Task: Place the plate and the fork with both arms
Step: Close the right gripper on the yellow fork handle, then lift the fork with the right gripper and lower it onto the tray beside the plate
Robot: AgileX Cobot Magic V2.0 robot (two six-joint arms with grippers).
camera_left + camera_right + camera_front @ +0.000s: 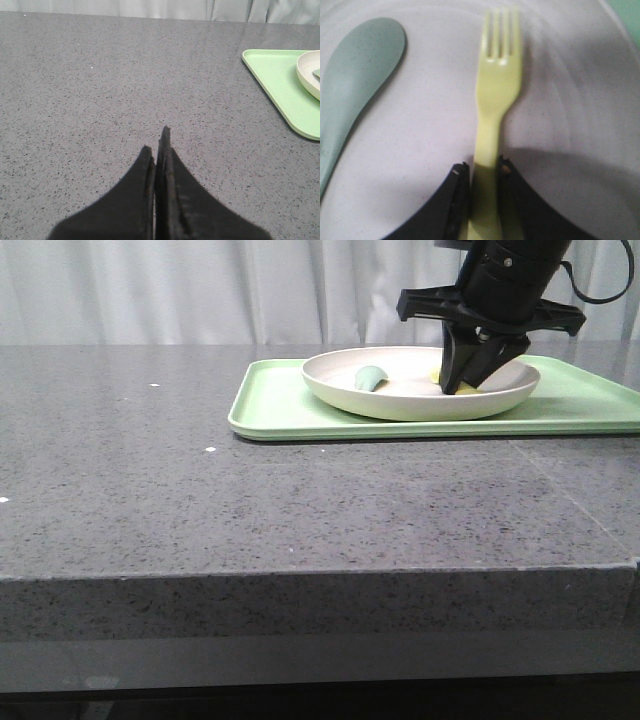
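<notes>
The cream-white plate (410, 400) sits on a light-green tray (290, 400) at the back right of the table. The pale-yellow fork (497, 85) lies in the plate, tines pointing away from my fingers. My right gripper (483, 167) reaches down into the plate (570, 100) and is closing around the fork's handle; in the front view (470, 380) only a bit of yellow (438, 377) shows beside the fingers. My left gripper (157, 142) is shut and empty over the bare grey table, left of the tray (280, 85). It does not show in the front view.
A pale green spoon (372, 378) lies in the plate left of the fork, also in the right wrist view (355, 75). The plate's rim (307, 75) shows at the edge of the left wrist view. The grey stone table (200, 490) extends to a front edge.
</notes>
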